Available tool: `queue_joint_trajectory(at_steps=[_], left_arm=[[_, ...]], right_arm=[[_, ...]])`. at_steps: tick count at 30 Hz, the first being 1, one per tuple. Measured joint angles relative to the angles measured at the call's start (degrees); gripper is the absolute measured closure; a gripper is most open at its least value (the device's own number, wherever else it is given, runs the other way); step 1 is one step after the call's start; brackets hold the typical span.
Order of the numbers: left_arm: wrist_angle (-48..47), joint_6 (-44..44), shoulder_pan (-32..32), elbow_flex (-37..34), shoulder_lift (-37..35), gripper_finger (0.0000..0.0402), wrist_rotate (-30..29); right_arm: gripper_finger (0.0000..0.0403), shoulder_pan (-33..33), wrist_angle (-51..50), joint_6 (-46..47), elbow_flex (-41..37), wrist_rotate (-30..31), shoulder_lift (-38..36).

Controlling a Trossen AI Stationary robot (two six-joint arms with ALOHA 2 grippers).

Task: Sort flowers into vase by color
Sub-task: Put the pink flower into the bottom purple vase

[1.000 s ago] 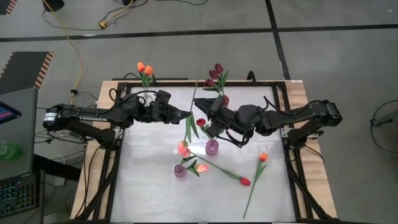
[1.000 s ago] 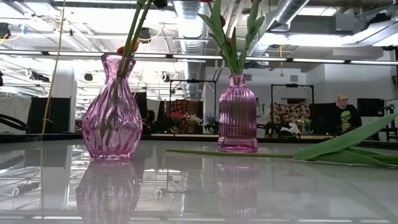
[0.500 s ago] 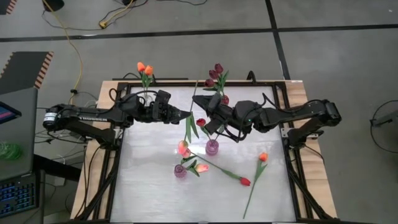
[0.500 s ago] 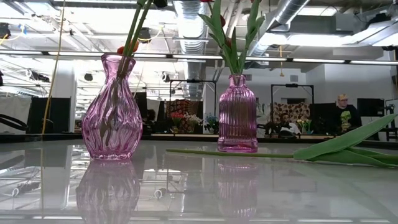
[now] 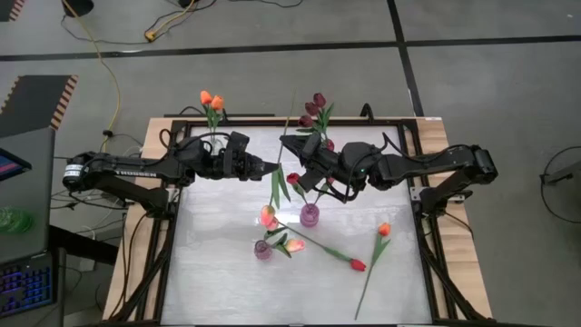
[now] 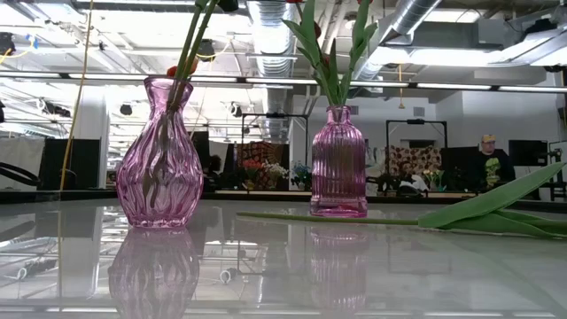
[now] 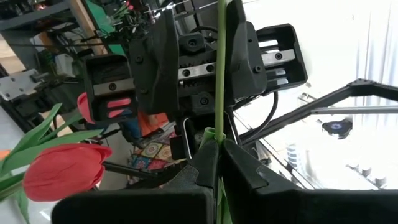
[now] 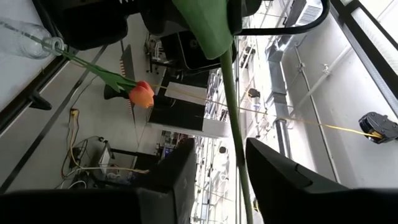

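My left gripper [image 5: 271, 168] reaches in from the table's left and is shut on the thin green stem [image 5: 283, 145] of one of the flowers, held above the table's far middle. The stem's leaves [image 5: 276, 188] hang on its near side. My right gripper [image 5: 290, 148] faces it from the right and is open. Its fingers [image 8: 273, 177] stand on either side of the same stem [image 8: 231, 118], a little farther along it, without touching. In the left wrist view the right gripper [image 7: 211, 62] shows straight ahead, with the stem between its jaws. My left gripper pinches the flower's stem [image 7: 219, 134] between its two fingers, at a small leaf joint. The fingers come about level from the table's left and lie across the stem. The flower is lifted clear of the table, its stem running from far to near.
Two pink glass vases [image 5: 310, 216] [image 5: 263, 251] with flowers stand mid-table. A vase of maroon tulips [image 5: 316, 104] and one of orange tulips [image 5: 211, 100] stand at the far edge. A red flower [image 5: 358, 265] and an orange one [image 5: 384, 229] lie on the table at the near right.
My right gripper has moved slightly toward the table's far left, along the stem that my left gripper holds. Its fingers stand around that stem. The left gripper and the flower have kept still.
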Motion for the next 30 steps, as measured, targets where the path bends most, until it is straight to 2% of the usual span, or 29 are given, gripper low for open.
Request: queue_joint_trajectory(at_steps=[15, 23, 30], left_arm=[[0.0, 3.8, 0.0, 0.0, 0.0, 0.0401, -0.1], [-0.1, 15.5, 0.0, 0.0, 0.0, 0.0401, -2.8], [0.5, 25.6, 0.0, 0.0, 0.0, 0.0387, -4.5]], right_arm=[[0.0339, 0.0, 0.0, 0.1, 0.0, -0.3, 0.0], [0.0371, 0.0, 0.1, 0.1, 0.0, -0.2, 0.0], [0.0372, 0.0, 0.1, 0.1, 0.0, 0.5, 0.0]])
